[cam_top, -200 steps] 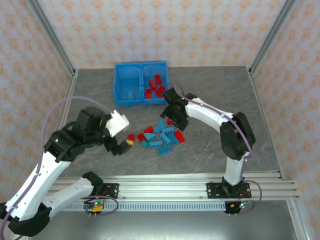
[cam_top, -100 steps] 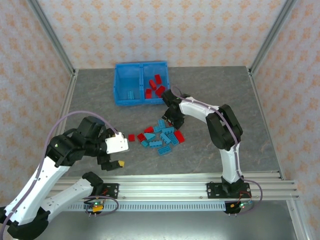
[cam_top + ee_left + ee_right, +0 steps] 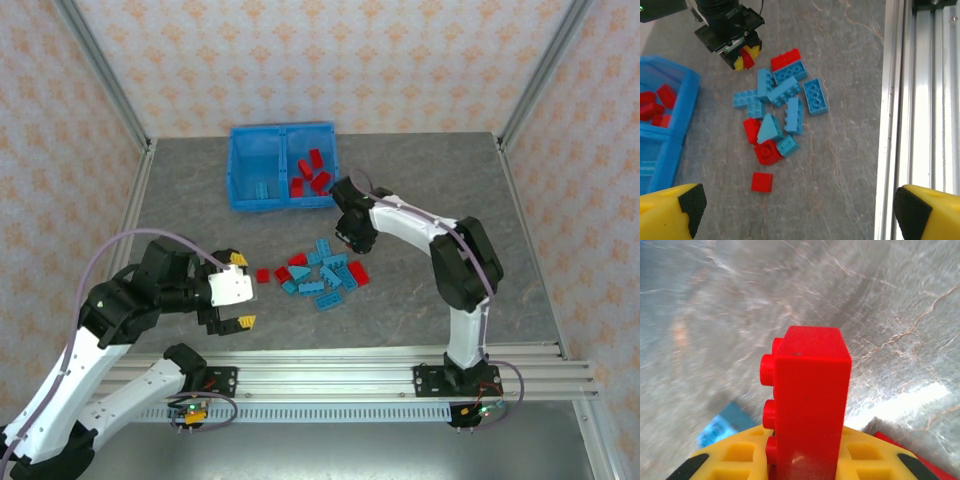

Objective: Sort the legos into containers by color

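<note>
We note the right gripper (image 3: 746, 56) clamped on a red brick (image 3: 807, 415) beside the pile (image 3: 320, 275); the left gripper (image 3: 241, 290) is wide and empty. The bin (image 3: 260, 130) holds some reds and few blues; we judge most of the pile unsorted.

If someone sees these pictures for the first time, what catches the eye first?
First, the red brick clamped in the right gripper, between the pile of red and light blue bricks in the middle of the table and the blue bin behind it. The bin's right compartment holds red bricks. The left gripper hangs wide open left of the pile.
</note>
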Action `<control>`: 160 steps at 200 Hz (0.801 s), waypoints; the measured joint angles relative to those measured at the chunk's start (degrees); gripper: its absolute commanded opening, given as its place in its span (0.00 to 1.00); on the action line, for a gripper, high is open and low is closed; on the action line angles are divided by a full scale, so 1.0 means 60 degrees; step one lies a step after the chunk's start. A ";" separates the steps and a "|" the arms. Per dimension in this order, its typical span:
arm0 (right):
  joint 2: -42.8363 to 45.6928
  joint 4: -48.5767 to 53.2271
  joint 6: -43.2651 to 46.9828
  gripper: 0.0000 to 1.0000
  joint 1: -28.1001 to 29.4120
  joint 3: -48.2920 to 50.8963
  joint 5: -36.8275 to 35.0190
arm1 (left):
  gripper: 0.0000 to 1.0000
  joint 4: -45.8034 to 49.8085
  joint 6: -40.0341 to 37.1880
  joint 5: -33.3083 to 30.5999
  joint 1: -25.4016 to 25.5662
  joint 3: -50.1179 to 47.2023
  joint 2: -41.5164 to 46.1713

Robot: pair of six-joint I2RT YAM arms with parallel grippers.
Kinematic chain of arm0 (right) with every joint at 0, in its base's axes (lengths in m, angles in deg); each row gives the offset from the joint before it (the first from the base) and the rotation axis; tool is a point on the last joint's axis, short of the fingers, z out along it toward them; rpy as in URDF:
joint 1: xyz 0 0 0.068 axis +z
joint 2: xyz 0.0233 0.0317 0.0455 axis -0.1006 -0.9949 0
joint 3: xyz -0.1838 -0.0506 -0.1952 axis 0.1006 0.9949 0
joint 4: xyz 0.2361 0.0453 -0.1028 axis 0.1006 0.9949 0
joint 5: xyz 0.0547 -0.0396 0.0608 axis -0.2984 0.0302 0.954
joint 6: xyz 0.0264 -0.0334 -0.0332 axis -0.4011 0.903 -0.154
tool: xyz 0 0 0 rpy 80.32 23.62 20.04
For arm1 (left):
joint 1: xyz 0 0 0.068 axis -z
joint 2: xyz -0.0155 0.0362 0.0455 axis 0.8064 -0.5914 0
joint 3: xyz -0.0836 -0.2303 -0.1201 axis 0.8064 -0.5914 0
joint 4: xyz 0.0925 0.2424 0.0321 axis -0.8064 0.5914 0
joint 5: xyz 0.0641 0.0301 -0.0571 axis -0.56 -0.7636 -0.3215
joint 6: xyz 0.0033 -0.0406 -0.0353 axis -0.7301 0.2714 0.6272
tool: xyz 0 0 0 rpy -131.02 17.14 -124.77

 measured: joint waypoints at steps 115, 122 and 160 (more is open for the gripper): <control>-0.2994 0.1177 0.3373 0.22 0.0943 -0.8619 -0.0958 | 1.00 -0.2488 0.2193 -0.0754 0.0000 0.0018 0.0076; -0.3581 0.1311 0.3402 0.23 0.0841 -0.9151 -0.0943 | 1.00 -0.2430 0.2320 -0.0896 0.0000 0.0051 0.0069; -0.5570 0.1585 0.3442 0.25 0.0204 -0.9814 -0.0579 | 1.00 -0.2058 0.2754 -0.1643 0.0000 0.0306 0.0164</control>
